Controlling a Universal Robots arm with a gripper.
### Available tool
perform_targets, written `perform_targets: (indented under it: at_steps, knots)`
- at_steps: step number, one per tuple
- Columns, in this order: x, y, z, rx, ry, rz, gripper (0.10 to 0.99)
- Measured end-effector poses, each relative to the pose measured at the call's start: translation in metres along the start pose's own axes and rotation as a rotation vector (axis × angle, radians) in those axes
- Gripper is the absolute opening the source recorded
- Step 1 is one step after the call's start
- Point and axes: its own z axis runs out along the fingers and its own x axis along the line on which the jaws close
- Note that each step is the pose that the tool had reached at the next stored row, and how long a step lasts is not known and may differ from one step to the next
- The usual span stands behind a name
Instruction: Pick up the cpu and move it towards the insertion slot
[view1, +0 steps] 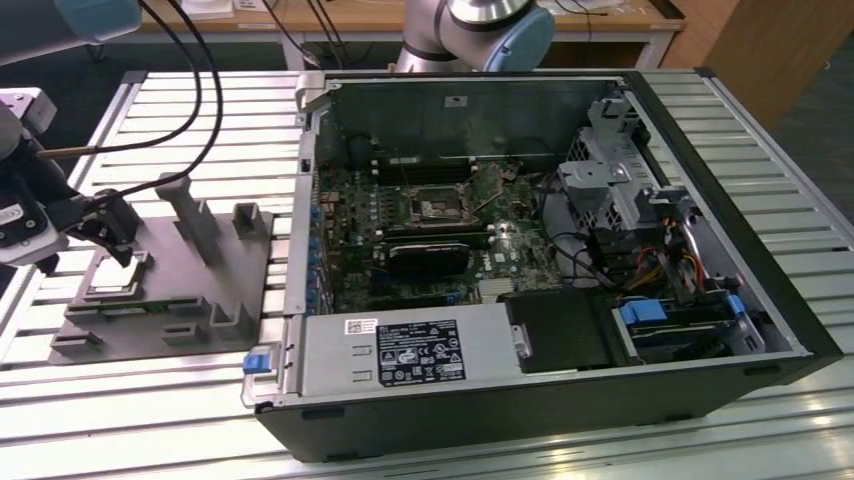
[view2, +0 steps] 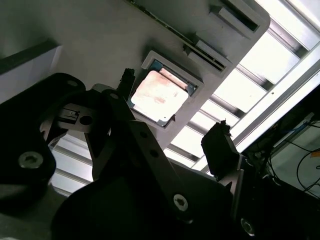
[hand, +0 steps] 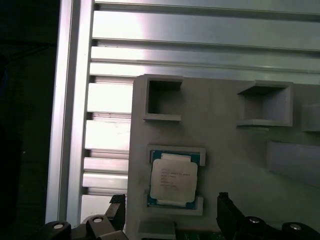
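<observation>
Your one pincer (view1: 118, 235) stands apart, with nothing between its two fingers (view2: 220, 145). In both wrist views (hand: 170, 200) the two dark tips sit on either side of the cpu (view2: 159, 95), and I cannot tell whether they touch anything. In the exterior view it hangs just over the grey fixture block (view1: 160, 300) at that view's left side.

You have one cpu (hand: 172, 178) in sight. It lies flat with its metal top up, seated in a shallow square recess of the fixture block (hand: 225, 150), and it has not been lifted. In the exterior view the cpu (view1: 114, 280) shows as a pale square just beneath the pincer.

On the same block the first wrist view shows two open square pockets (hand: 162, 97) beyond the cpu. The exterior view shows one tall grey upright post (view1: 180, 205).

The one insertion slot (view1: 437, 208) is well apart from the cpu. It sits on the board inside the single open computer case (view1: 747, 330), toward the exterior view's right. Block and case both rest on the slatted metal bench (view1: 200, 110), and at least two black cables (view1: 203, 85) cross above it.
</observation>
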Motion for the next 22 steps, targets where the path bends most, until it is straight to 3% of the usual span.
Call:
perform_targets:
  at_steps: [22]
  knots:
    - [-0.0011, 0.0011, 0.006, 0.0, -0.0002, 0.0, 0.82]
